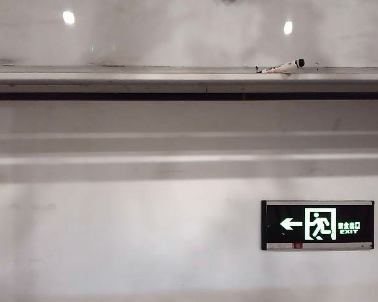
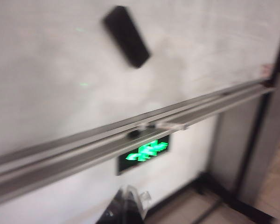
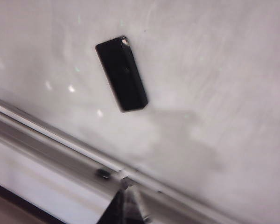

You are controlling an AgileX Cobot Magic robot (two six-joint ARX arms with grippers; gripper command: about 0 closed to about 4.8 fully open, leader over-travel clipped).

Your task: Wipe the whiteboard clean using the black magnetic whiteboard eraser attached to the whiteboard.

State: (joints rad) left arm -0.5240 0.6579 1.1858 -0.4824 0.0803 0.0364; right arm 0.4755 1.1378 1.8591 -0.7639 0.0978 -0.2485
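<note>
The eraser point(image 3: 121, 73), a glossy black block, clings to the whiteboard point(image 3: 214, 70) above the pale metal ledge point(image 3: 51, 135). My right gripper point(image 3: 126, 198) is shut and empty, its tips level with the ledge and well short of the eraser. In the blurred left wrist view the eraser point(image 2: 126, 36) also sits on the whiteboard point(image 2: 200, 46). My left gripper point(image 2: 126, 200) hangs far below it, under the ledge point(image 2: 84, 149), its fingers meeting in a point with nothing between them. The exterior view shows the whiteboard point(image 1: 176, 38) but neither the eraser nor a gripper.
A white marker with a black cap point(image 1: 283, 66) lies on the ledge point(image 1: 176, 77). A black exit sign point(image 1: 317, 224) hangs on the wall below and glows green in the left wrist view point(image 2: 147, 151). A dark frame post point(image 2: 266, 140) stands beside the board.
</note>
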